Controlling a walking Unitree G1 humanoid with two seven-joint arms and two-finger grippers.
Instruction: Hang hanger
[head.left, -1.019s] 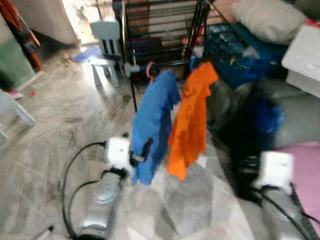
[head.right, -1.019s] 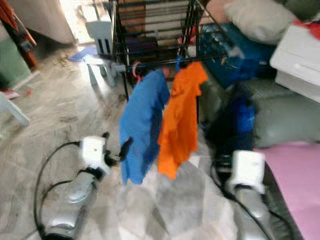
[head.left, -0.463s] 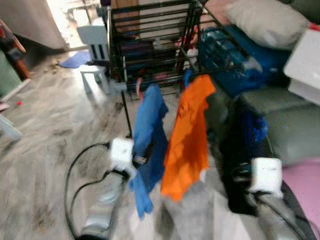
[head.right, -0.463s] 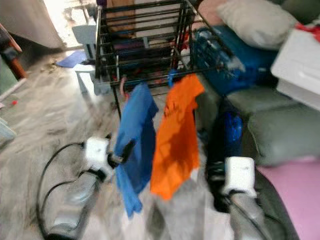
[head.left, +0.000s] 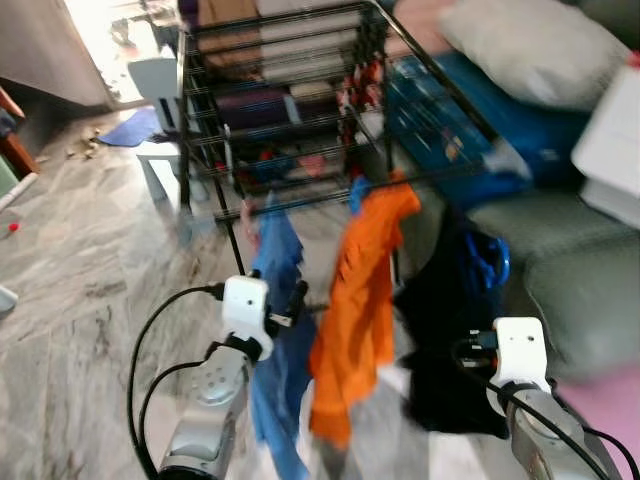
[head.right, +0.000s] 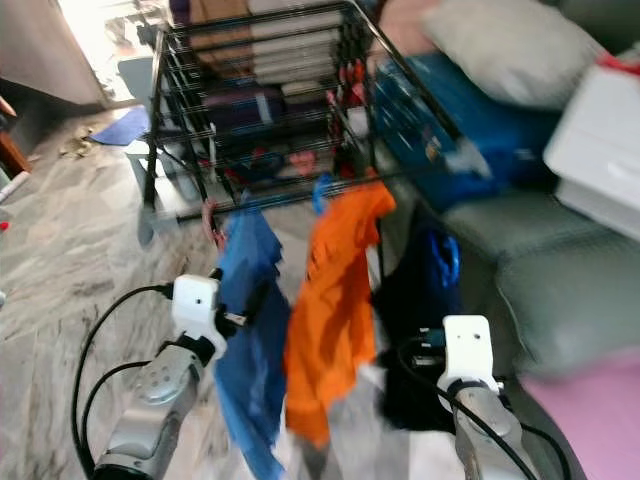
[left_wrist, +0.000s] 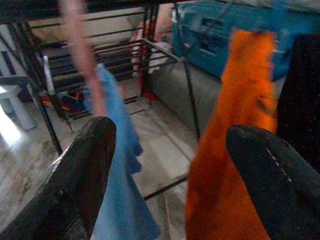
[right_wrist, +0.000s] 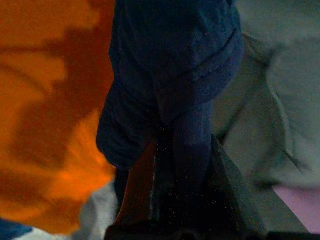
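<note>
Both silver arms extend forward at low height. The left gripper points toward 12 o'clock, its two black fingers spread wide apart with nothing gripped between them. The right gripper sits at about 4 o'clock from the left, its fingers closed together on dark blue cloth.

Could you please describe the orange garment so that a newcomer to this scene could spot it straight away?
Find the black wire drying rack standing on the marble floor beside the grey sofa. On its front rail hang two garments. The orange garment is the right one, between a blue shirt and a dark navy piece held in the right gripper.
</note>
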